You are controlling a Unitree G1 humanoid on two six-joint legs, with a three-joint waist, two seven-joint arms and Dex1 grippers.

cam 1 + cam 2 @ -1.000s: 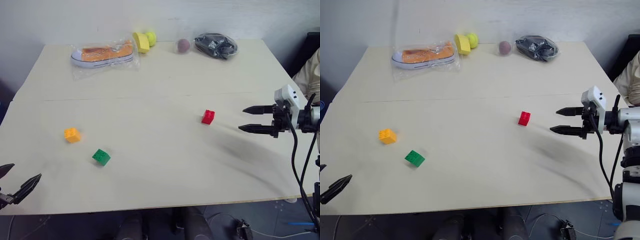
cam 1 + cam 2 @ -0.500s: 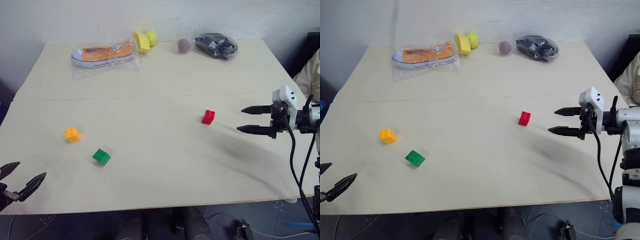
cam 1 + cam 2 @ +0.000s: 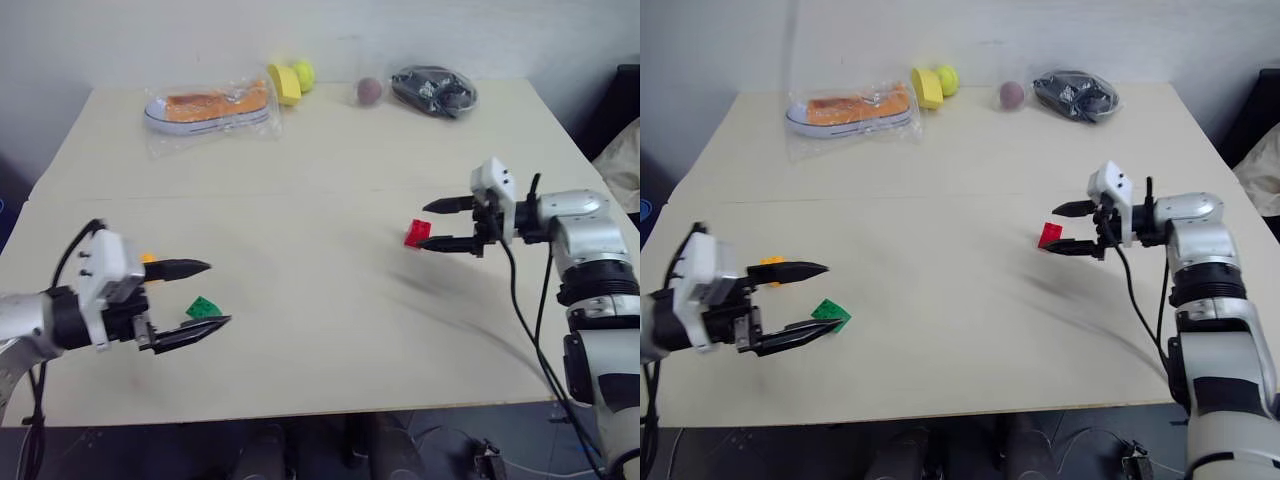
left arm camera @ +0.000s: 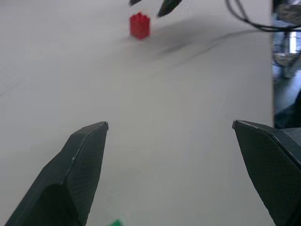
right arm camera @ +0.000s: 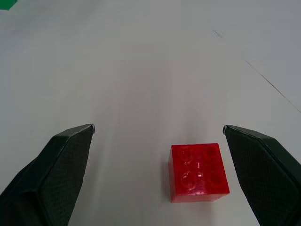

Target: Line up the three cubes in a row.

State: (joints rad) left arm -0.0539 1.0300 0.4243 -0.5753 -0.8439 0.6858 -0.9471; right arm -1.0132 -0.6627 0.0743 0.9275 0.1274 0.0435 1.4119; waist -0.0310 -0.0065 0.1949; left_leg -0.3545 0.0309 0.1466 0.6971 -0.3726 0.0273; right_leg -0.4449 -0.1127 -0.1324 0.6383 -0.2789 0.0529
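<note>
The red cube (image 3: 416,232) rests on the pale table (image 3: 320,170) right of centre. My right gripper (image 3: 424,227) is open, its fingertips on either side of that cube's near end, not touching it; the right wrist view has the red cube (image 5: 199,172) low in the gap, closer to one finger. At the left, my left gripper (image 3: 218,293) hovers open over the green cube (image 3: 203,307), most of which (image 4: 115,222) shows between its fingers. The orange-yellow cube (image 3: 770,262) peeks out behind the left gripper's upper finger.
Along the far edge lie a bagged orange shoe (image 3: 205,105), a yellow cup (image 3: 282,84) with a tennis ball (image 3: 301,73), a dark red ball (image 3: 368,90) and a black bagged bundle (image 3: 432,90). A person's pale clothing (image 3: 625,165) shows at the right edge.
My left gripper swung in from the near left corner to above the green cube. My right gripper slid left until its open fingertips reached the red cube. The cubes have not moved.
</note>
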